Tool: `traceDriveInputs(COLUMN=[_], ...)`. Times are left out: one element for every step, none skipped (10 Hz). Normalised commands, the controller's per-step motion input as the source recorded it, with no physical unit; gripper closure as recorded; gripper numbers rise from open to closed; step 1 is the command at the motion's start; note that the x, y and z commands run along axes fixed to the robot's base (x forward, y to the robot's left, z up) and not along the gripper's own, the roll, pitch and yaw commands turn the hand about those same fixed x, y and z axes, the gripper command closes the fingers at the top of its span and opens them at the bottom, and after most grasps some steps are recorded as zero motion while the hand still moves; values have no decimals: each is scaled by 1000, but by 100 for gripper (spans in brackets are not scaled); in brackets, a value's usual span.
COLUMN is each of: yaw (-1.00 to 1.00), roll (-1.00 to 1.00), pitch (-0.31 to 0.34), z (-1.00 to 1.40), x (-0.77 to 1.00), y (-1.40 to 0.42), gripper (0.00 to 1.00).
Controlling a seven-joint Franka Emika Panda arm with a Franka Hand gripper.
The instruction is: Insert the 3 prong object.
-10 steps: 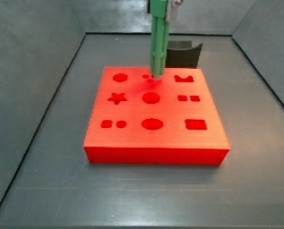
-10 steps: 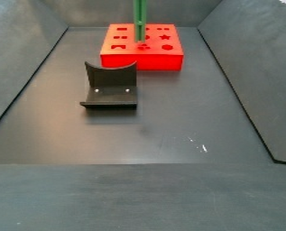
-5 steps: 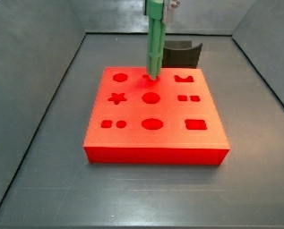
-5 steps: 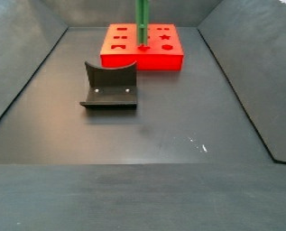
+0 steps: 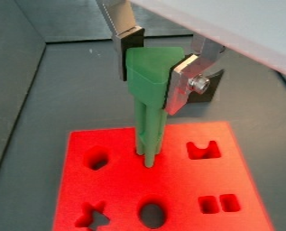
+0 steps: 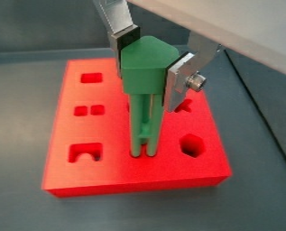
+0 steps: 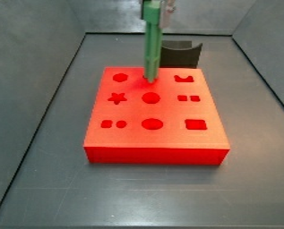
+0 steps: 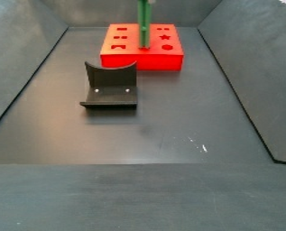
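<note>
Gripper (image 5: 155, 65) was seen clenched on the 3 prong object (image 5: 149, 117), held upright over the red block (image 7: 156, 121) near the top centre of a side view, its lower end at the block's surface.

gripper (image 5: 157, 65) is sitting above the red block (image 7: 156, 125), clamping the 3 prong object (image 5: 146, 108), which is standing upright and blocking the block's rear-middle holes; fixture (image 8: 110, 87) is standing on the floor apart from the block; open floor (image 8: 170, 171) is lying around both
</note>
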Motion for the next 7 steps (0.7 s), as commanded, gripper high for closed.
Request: traceDriveInputs(yaw=[0, 0, 0, 23, -3, -114, -131], roll=[-17, 0, -14, 6, -66, -34, -1], pitch=[-51, -36, 0, 4, -16, -39, -17], z=[-71, -91, 0, -34, -689, -1000, -1000], x=[-57, 0, 0, 69, 174, 86, 46], y=[0, 0, 0, 69, 0, 0, 0], gripper=[100, 100, 100, 100, 100, 100, 100])
